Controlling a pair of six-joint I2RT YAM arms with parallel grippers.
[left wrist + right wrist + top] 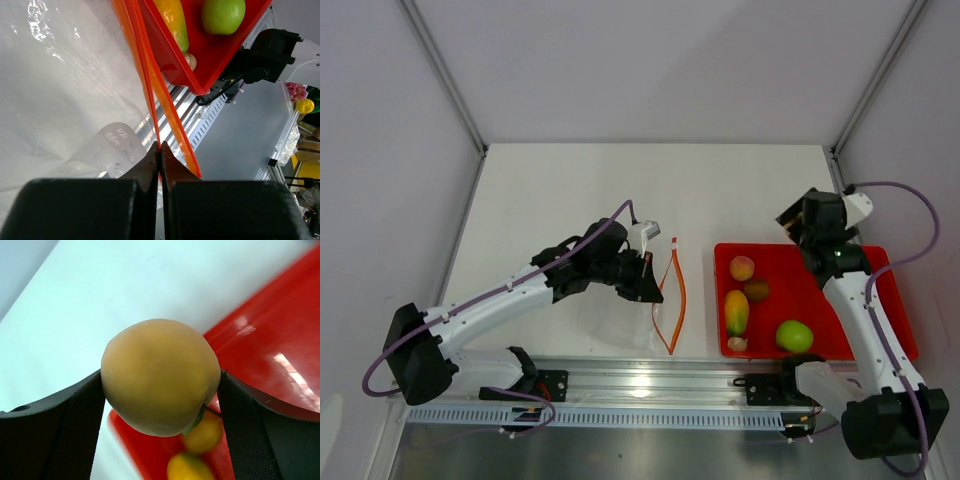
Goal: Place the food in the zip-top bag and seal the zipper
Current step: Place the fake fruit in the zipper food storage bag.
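The left jaws are pressed together on the zipper, pinching a lip of the clear bag. The bag hangs from the left jaws above the tabletop, just left of the red tray. The right jaws are clamped on a round tan fruit, held above the tray's far edge. A peach, a brown fruit, a mango, a small beige piece and a green apple lie in the tray. Hazard: the bag mouth gapes only narrowly, so the fruit may strike a lip and roll across the tabletop. The thin film may also slip from the left jaws if the fruit drags it.
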